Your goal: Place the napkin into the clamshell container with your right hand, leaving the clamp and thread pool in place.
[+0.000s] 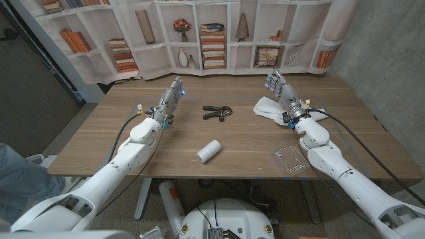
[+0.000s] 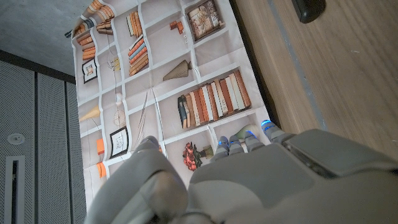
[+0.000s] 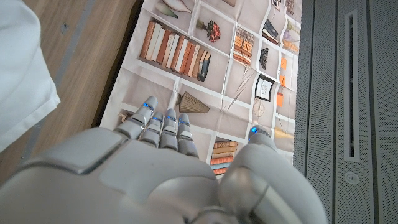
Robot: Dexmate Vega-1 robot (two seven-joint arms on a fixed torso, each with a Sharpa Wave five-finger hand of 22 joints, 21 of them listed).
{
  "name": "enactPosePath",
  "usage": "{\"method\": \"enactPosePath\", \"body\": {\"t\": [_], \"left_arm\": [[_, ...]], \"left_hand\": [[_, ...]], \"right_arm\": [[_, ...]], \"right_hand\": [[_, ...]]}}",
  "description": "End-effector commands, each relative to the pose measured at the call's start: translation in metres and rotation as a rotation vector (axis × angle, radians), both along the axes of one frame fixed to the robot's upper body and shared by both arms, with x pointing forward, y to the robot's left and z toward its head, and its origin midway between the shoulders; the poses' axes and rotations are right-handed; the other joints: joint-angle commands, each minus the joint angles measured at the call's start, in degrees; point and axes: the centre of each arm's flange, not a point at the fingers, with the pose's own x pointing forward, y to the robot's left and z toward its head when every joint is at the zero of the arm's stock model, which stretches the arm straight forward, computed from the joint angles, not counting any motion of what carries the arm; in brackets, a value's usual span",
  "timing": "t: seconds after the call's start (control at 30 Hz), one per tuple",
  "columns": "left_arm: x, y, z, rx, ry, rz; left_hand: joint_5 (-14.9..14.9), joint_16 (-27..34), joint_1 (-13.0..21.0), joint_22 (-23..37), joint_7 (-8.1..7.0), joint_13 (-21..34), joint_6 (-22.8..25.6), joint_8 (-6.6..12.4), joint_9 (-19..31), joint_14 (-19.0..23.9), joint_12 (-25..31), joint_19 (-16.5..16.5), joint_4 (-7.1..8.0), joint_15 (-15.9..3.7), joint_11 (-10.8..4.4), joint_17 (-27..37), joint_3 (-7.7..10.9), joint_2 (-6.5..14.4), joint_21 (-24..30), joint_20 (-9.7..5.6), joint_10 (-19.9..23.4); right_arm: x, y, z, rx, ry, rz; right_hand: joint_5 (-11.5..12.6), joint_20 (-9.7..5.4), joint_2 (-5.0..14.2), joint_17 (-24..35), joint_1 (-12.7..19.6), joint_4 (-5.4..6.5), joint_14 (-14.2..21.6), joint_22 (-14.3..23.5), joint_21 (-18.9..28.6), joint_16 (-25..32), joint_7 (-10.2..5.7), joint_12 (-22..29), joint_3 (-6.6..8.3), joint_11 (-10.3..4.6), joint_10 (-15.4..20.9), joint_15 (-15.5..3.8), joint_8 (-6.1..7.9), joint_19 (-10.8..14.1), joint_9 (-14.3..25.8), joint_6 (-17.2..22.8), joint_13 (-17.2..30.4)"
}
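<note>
Wooden tabletop (image 1: 119, 133), broad and brown with a smooth grain, carries everything you need. Your right hand (image 1: 280, 89) points forward, roughly level, released, fingers apart and holding nothing; your left hand (image 1: 169, 99) stands the same way, well apart on the other side. The crumpled white cloth napkin (image 1: 269, 108) lies just beside your right hand, soft and folded over itself, so fingers closing too shallow could snag one layer and drag it. The clear plastic clamshell container (image 1: 289, 159) sits near the table's front edge by your right forearm; it looks thin, light and slippery, so a nudge from the arm might push it off. The white cylindrical thread spool (image 1: 208, 151) could roll if bumped. The black hinged clamp (image 1: 216, 113) lies between the hands; I'd keep your sweep away from it.
</note>
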Motion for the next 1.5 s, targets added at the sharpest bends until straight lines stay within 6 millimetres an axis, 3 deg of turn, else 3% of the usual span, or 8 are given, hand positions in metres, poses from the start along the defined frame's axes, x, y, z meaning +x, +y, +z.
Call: {"method": "enactPosePath", "body": {"t": [0.03,0.57,1.5], "left_arm": [[0.005,-0.002,0.003,0.004,0.001,-0.001],[0.005,-0.002,0.006,0.004,-0.008,-0.01],[0.004,-0.014,0.017,0.054,-0.014,-0.018]], "left_hand": [[0.42,-0.07,0.53,0.19,-0.15,0.14,0.17,-0.11,0.26,-2.41,0.16,-5.51,-0.27,0.1,-0.16,0.13,0.14,0.29,-0.33,0.22,0.01],[0.46,-0.1,0.67,0.2,-0.2,0.13,0.42,-0.11,0.26,-2.38,0.15,-5.46,-0.33,0.12,-0.2,0.14,0.04,0.44,-0.63,0.28,0.11],[0.51,-0.14,0.84,0.23,-0.21,0.12,0.4,-0.26,0.27,-2.32,0.08,-5.43,-0.4,0.03,-0.21,0.15,-0.2,0.63,-1.17,0.41,0.14]], "right_arm": [[-0.005,0.0,0.001,-0.004,-0.016,0.007],[-0.017,0.004,0.002,-0.048,-0.051,-0.005],[-0.045,-0.008,0.003,-0.127,-0.117,-0.104]], "right_hand": [[-0.21,0.02,0.2,0.16,0.66,-0.17,0.61,0.07,-0.29,0.04,-0.17,-0.01,0.14,-0.05,0.62,-0.09,0.07,0.43,0.27,0.51,0.15],[-0.29,0.07,0.22,0.17,0.78,-0.3,0.8,0.08,-0.61,-0.01,-0.26,-0.08,0.06,-0.09,0.92,-0.1,0.05,0.7,0.27,0.75,0.16],[-0.45,0.27,0.27,0.18,0.97,-0.55,0.95,0.1,-1.41,-0.16,-0.41,-0.39,-0.14,-0.22,1.07,-0.16,-0.21,0.98,0.28,0.49,0.17]]}}
